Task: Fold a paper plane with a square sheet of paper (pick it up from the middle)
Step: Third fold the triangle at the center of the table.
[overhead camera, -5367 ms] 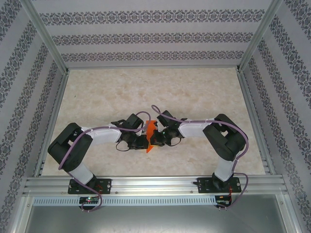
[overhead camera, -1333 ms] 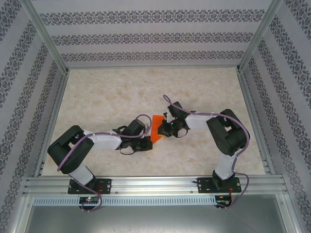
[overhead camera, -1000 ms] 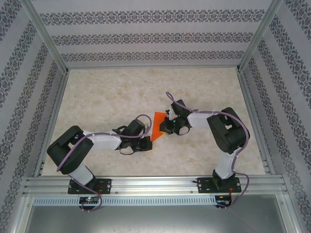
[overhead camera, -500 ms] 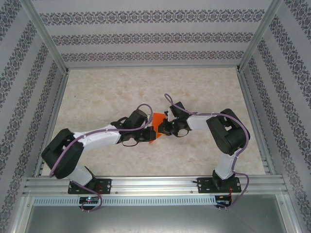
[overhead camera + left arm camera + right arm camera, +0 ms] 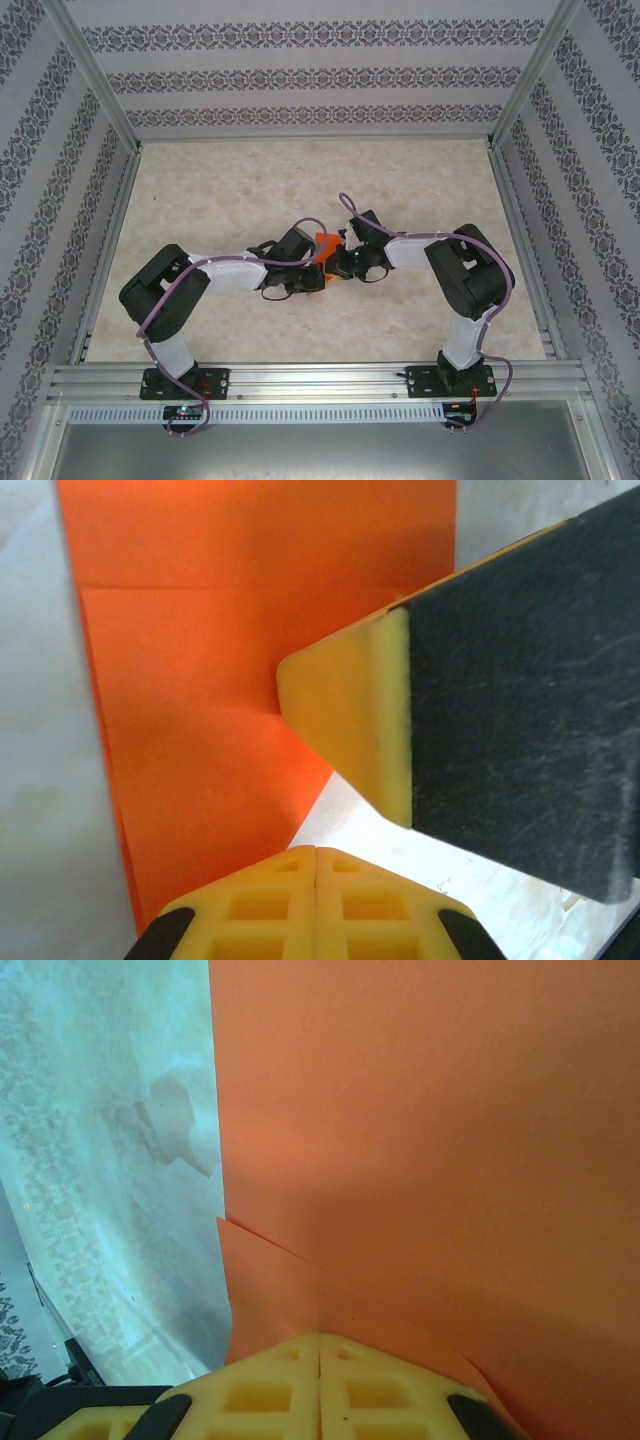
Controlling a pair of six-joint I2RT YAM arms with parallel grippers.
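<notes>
The square sheet of paper [image 5: 322,241] is bright orange and folded into layers; it lies flat on the table between the two grippers. In the left wrist view the paper [image 5: 200,680] shows a horizontal fold edge near its top. My left gripper [image 5: 317,852] is shut with nothing between its fingers, its tip at the paper's lower right edge. One of the right gripper's fingers [image 5: 350,720] presses down on the sheet from the right. In the right wrist view my right gripper [image 5: 320,1338] is shut, its tip resting on the paper [image 5: 420,1140] where a slanted flap edge ends.
Both arms reach inward over the pale marbled table [image 5: 250,190], the left gripper [image 5: 318,278] and right gripper [image 5: 332,262] nearly touching. Patterned walls and metal posts [image 5: 95,80] enclose the table. A metal rail [image 5: 320,380] runs along the near edge.
The left arm has swung right and forward, bringing its gripper up against the paper. Less orange now shows from above. The right gripper has barely moved in the last half second.
</notes>
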